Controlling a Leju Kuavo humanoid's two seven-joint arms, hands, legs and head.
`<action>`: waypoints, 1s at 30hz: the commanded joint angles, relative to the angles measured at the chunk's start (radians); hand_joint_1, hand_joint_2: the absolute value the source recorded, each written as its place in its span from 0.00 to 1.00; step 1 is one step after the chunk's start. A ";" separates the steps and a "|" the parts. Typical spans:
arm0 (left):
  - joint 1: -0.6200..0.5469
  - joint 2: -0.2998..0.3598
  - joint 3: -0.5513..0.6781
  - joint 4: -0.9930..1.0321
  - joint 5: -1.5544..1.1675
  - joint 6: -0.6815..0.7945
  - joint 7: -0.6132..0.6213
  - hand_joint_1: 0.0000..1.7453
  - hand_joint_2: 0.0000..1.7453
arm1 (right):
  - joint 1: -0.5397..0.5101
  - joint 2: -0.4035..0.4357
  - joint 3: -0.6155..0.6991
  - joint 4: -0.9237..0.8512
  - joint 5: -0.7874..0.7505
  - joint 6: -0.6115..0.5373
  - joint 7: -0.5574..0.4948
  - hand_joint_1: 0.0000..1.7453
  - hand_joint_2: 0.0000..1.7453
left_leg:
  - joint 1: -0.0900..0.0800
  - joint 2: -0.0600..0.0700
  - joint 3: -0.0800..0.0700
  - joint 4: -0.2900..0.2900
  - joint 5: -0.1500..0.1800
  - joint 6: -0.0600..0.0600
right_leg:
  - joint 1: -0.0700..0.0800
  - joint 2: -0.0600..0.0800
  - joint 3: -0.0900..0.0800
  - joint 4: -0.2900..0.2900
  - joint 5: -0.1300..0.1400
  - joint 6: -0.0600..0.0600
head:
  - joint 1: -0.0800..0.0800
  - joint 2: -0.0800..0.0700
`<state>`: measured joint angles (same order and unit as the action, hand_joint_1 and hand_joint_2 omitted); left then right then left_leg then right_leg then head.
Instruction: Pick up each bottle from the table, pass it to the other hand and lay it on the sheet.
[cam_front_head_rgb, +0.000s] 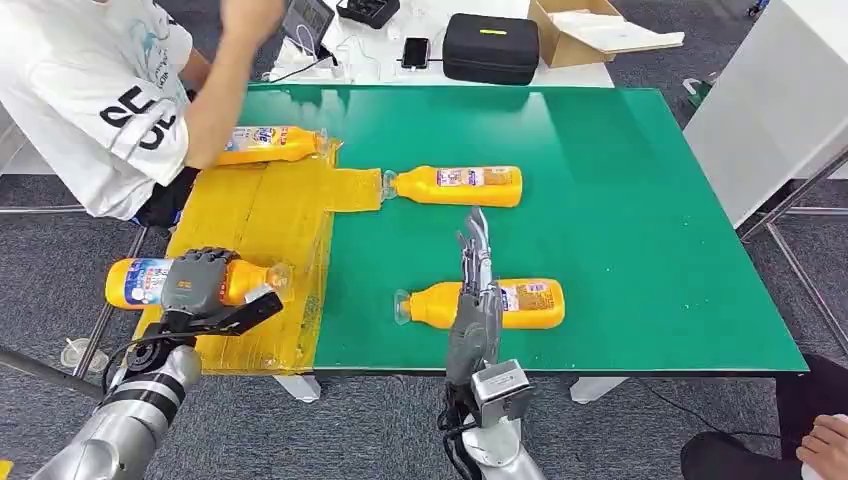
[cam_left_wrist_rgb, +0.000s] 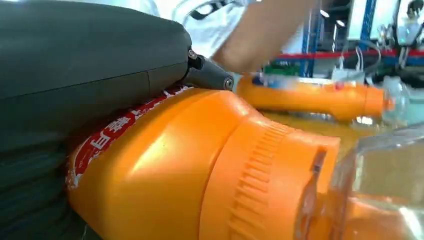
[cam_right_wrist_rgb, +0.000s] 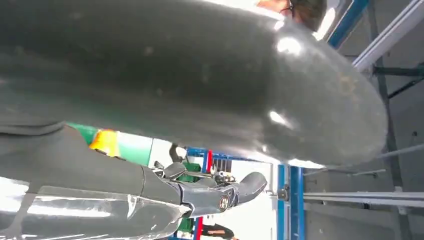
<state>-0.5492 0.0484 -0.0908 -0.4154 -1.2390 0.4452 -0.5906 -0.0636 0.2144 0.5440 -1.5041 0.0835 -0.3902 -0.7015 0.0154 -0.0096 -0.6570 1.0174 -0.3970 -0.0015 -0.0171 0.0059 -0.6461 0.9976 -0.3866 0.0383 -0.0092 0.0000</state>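
The left hand (cam_front_head_rgb: 197, 280) grips an orange bottle (cam_front_head_rgb: 140, 281) over the near left corner of the yellow sheet (cam_front_head_rgb: 262, 222), its dark fingers wrapped over the bottle's middle and its clear cap pointing toward the green table (cam_front_head_rgb: 620, 200); the silver forearm rises to it from below. In the left wrist view the same bottle (cam_left_wrist_rgb: 200, 165) lies snug under the hand's grey cover (its red label edge peeks out). The right hand (cam_front_head_rgb: 476, 285) stands edge-on with its fingers stretched straight forward and holding nothing, reaching over a second bottle (cam_front_head_rgb: 525, 303) that lies on its side on the green table near the front edge. A third bottle (cam_front_head_rgb: 458, 186) lies farther back, its cap just at the sheet's edge. A fourth bottle (cam_front_head_rgb: 268, 143) lies on the sheet's far end, where a person's arm passes in front of it.
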 joint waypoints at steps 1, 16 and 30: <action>-0.001 -0.025 -0.086 0.039 0.001 -0.071 -0.033 1.00 1.00 | -0.028 0.003 -0.044 0.130 0.004 0.032 0.003 0.00 0.00 | 0.000 0.000 0.003 -0.001 -0.001 0.001 | 0.000 -0.001 0.004 -0.001 -0.001 -0.001 | 0.000 0.000; -0.009 -0.060 -0.126 0.035 0.066 -0.296 -0.045 0.00 0.00 | -0.033 0.030 -0.075 0.205 0.022 0.071 0.003 0.00 0.00 | 0.000 -0.001 0.007 -0.001 -0.001 0.001 | 0.001 -0.001 0.009 -0.002 -0.001 -0.001 | 0.000 0.000; -0.014 -0.061 -0.124 0.030 0.097 -0.340 -0.035 0.00 0.00 | -0.033 0.037 -0.087 0.214 0.023 0.072 0.003 0.00 0.00 | 0.000 -0.001 0.007 -0.001 -0.001 0.001 | 0.001 0.000 0.008 -0.001 -0.001 -0.001 | 0.000 0.000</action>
<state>-0.5542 -0.0050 -0.1865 -0.4189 -1.1715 0.1637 -0.6367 -0.0649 0.2525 0.4887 -1.3603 0.1087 -0.3212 -0.7012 0.0153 -0.0122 -0.6540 1.0174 -0.3967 -0.0014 -0.0172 0.0053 -0.6421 0.9976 -0.3865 0.0383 -0.0095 0.0000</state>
